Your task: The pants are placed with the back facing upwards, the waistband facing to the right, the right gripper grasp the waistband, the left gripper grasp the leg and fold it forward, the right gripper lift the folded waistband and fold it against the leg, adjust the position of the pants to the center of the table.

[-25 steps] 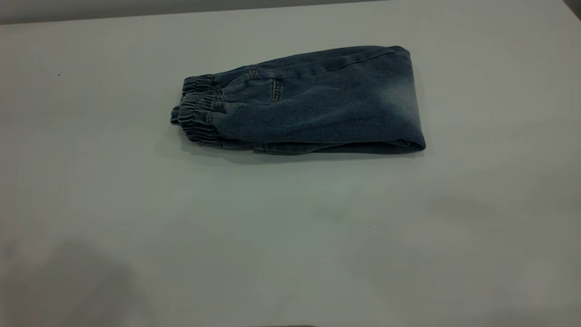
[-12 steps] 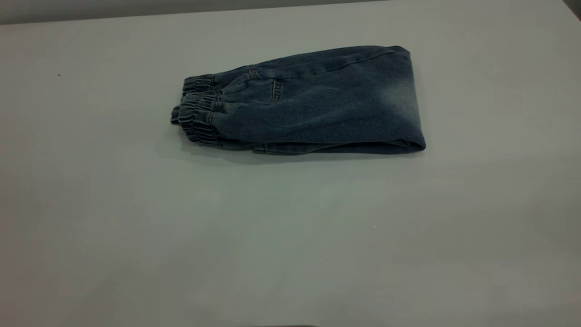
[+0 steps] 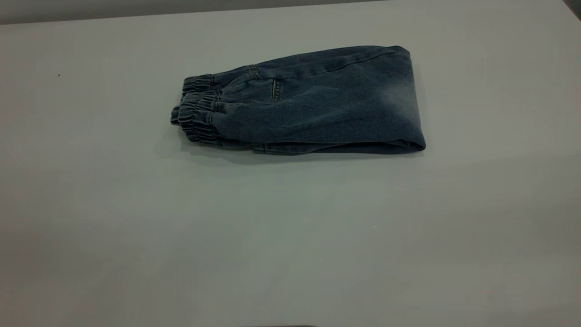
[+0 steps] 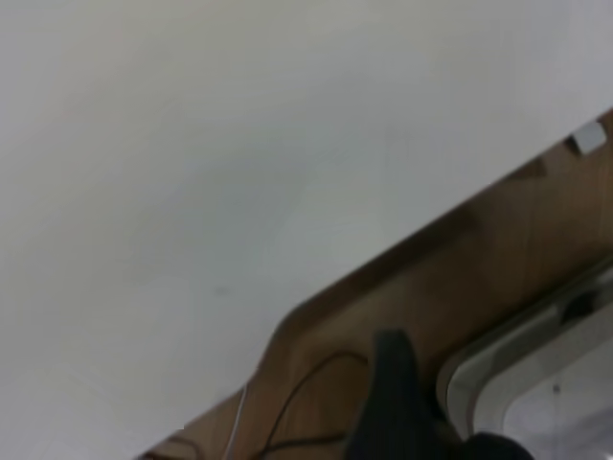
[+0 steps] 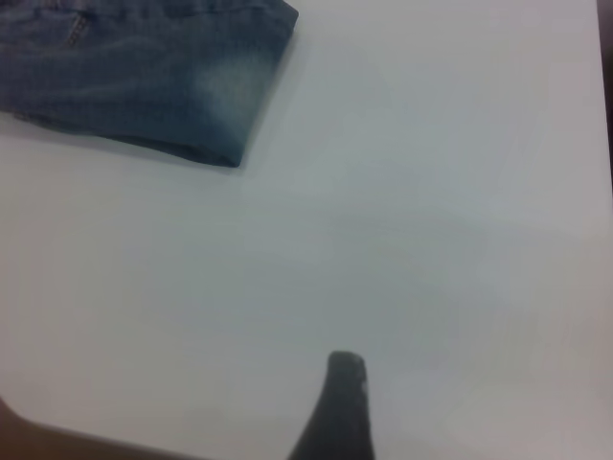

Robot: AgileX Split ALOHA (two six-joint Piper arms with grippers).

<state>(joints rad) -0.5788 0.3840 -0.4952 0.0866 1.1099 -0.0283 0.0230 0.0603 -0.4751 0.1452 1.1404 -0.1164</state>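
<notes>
The pants [image 3: 308, 109] lie folded into a compact blue denim bundle on the far middle of the white table [image 3: 290, 236]. The gathered waistband [image 3: 196, 116] is stacked at the bundle's left end and a smooth fold with a faded patch [image 3: 401, 104] forms its right end. The printed leg is hidden inside the fold. Neither gripper appears in the exterior view. Part of my right gripper [image 5: 337, 412] shows above bare table, well apart from the pants' folded corner [image 5: 192, 86]. Part of my left gripper [image 4: 397, 407] hangs past the table's edge, with no cloth near it.
In the left wrist view the table's edge [image 4: 412, 240] runs diagonally, with a brown surface [image 4: 498, 259], thin cables [image 4: 306, 383] and a grey rounded frame [image 4: 508, 355] beyond it. The table's far edge [image 3: 181, 11] lies behind the pants.
The pants have not moved. Faint shadows on the near part of the table, strongest at the near left, have softened.
</notes>
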